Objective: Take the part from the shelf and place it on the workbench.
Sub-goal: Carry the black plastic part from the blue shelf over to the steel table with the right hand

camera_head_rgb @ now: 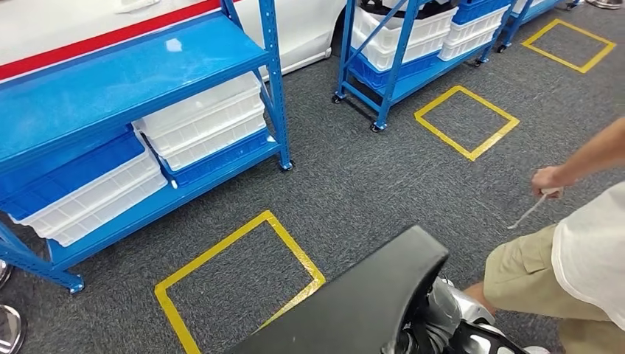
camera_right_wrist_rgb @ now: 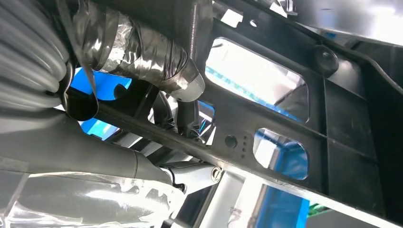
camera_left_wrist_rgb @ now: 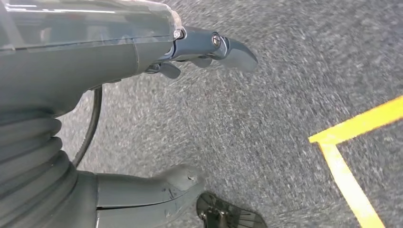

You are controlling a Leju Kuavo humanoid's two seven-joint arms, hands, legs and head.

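I have the black part (camera_head_rgb: 368,295) in my right hand (camera_right_wrist_rgb: 157,66); my fingers wrap one of its bars. It looks hard and stiff, big but maybe light, so I hold it by the frame with holes. My left hand (camera_left_wrist_rgb: 190,52) hangs loosely open with nothing in it. A person (camera_head_rgb: 582,251) stands close beside me, and blue shelves (camera_head_rgb: 147,81) are near.

The left hand (camera_left_wrist_rgb: 142,109), with its grey ribbed cover, thick grey thumb (camera_left_wrist_rgb: 157,192) and darker fingers (camera_left_wrist_rgb: 223,47), hangs above a speckled grey carpet floor (camera_left_wrist_rgb: 256,118). Nothing lies between the thumb and the fingers, which are set well apart. A thin black cable (camera_left_wrist_rgb: 92,126) curves along beside the ribbed cover. A corner of yellow tape marking (camera_left_wrist_rgb: 342,156) lies flat on the carpet, off beyond the hand. The carpet looks blurred.
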